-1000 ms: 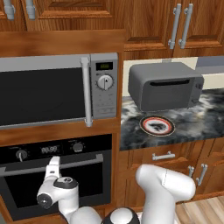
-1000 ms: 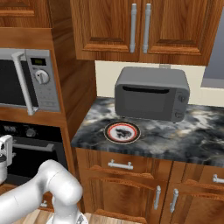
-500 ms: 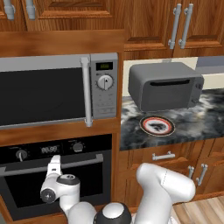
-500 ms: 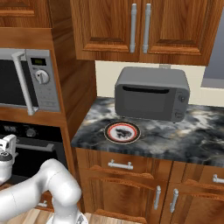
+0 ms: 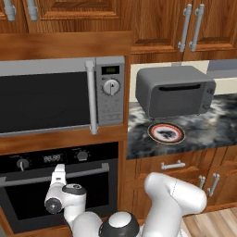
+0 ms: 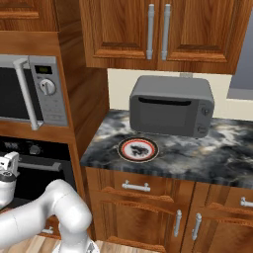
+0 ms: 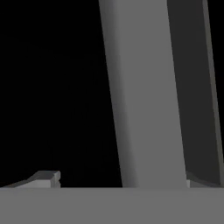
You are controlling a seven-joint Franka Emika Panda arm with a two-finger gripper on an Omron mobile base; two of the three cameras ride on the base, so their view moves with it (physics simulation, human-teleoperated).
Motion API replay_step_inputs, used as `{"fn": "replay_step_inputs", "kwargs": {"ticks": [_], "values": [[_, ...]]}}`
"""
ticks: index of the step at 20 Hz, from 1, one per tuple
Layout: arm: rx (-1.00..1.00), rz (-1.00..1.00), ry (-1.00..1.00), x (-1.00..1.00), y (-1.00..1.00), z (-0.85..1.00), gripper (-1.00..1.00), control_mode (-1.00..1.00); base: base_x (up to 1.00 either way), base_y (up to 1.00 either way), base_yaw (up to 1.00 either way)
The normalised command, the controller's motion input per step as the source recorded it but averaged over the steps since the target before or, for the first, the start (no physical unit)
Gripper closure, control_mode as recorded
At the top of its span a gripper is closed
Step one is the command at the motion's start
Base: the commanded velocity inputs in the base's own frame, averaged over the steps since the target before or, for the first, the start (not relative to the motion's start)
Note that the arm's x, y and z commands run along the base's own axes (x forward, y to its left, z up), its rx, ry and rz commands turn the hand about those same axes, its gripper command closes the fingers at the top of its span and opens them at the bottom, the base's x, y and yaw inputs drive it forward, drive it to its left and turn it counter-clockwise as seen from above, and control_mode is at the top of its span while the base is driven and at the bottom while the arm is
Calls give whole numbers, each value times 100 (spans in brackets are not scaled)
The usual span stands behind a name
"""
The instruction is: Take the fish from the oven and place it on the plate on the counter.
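The black oven (image 5: 60,199) sits low on the left under the microwave, its glass door closed, so the fish is hidden. My gripper (image 5: 59,173) is up against the oven's long silver handle (image 5: 88,172); the right base view has the gripper (image 6: 9,160) at the far left edge. In the hand view the handle (image 7: 144,96) runs as a grey bar between my two spread fingertips (image 7: 46,177), and the jaws are open around it. The plate (image 5: 166,133), red-rimmed with a white centre, lies on the dark marbled counter (image 5: 217,125) in front of the toaster oven, and appears as the plate (image 6: 138,149) on the counter (image 6: 212,160).
A silver microwave (image 5: 55,99) with a vertical handle sits directly above the oven. A grey toaster oven (image 5: 175,90) stands at the back of the counter behind the plate. Wooden cabinets (image 5: 194,28) hang overhead and drawers (image 6: 138,192) run below the counter.
My hand has crept slightly closer onto the oven handle and the arm's lower joints have shifted a little. The oven door has stayed closed.
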Motion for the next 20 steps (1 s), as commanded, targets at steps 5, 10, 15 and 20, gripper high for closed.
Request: {"fn": "replay_step_inputs", "kwargs": {"ticks": [5,10,15,20], "values": [[0,0,0,0,0,0,100,-100,0,0,0],[0,0,0,-25,0,-14,100,-100,0,0,0],[-1,1,0,-56,0,-25,100,-100,0,0,0],[-4,6,3,-84,0,-55,100,-100,0,0,0]]}}
